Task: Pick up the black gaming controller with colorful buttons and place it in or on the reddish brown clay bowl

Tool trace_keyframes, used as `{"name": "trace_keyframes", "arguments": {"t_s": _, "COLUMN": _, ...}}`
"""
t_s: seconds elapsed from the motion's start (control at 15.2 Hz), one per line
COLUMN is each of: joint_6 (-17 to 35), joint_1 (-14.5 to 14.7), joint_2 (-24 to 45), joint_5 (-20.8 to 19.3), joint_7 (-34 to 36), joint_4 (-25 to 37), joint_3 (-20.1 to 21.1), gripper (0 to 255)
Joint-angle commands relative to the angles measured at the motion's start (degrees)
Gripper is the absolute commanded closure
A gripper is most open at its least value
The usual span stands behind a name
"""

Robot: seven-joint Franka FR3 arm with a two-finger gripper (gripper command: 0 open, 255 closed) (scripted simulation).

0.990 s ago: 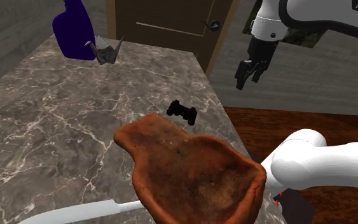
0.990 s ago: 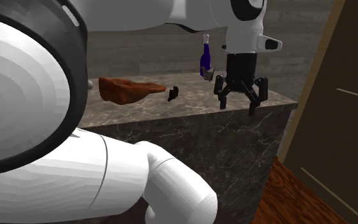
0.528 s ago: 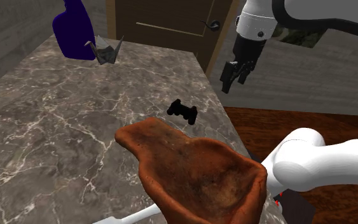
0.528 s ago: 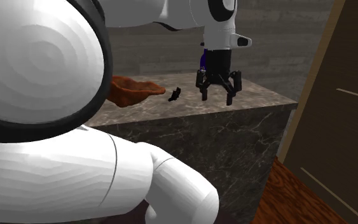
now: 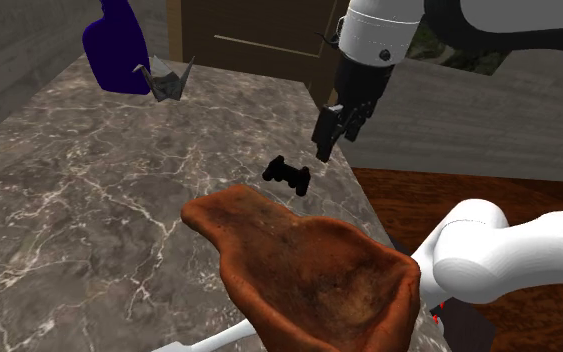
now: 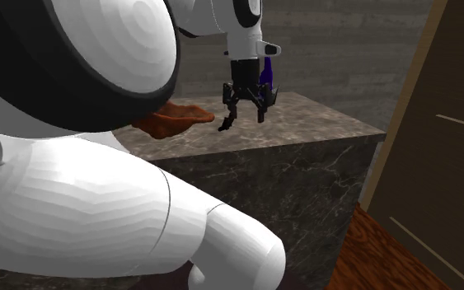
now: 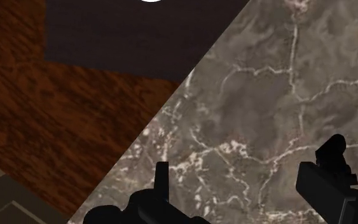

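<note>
The hand hung above the marble table near its edge, its two black fingers standing apart with nothing between them. The black controller lay on the table below the hand and a little to one side, untouched. Past the controller from the hand sat the reddish-brown bowl, close beside the controller.
</note>
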Motion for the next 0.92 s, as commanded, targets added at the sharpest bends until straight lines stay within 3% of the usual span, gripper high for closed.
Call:
{"name": "trace_keyframes", "arguments": {"t_s": 0.0, "joint_6": 0.76, "joint_1": 0.92, "joint_2": 1.52, "joint_5": 1.23, "joint_7": 1.47, "joint_4": 1.51, "joint_3": 2.31, "gripper": 0}}
{"name": "trace_keyframes", "arguments": {"t_s": 0.4, "joint_6": 2.6, "joint_1": 2.81, "joint_2": 6.49, "joint_5": 3.42, "joint_7": 5.56, "joint_4": 6.88, "joint_3": 8.77, "gripper": 0}}
{"name": "trace_keyframes", "arguments": {"t_s": 0.86, "joint_6": 7.64, "joint_1": 3.29, "joint_2": 5.3, "joint_5": 4.17, "joint_7": 5.15, "joint_4": 0.65, "joint_3": 9.2, "gripper": 0}}
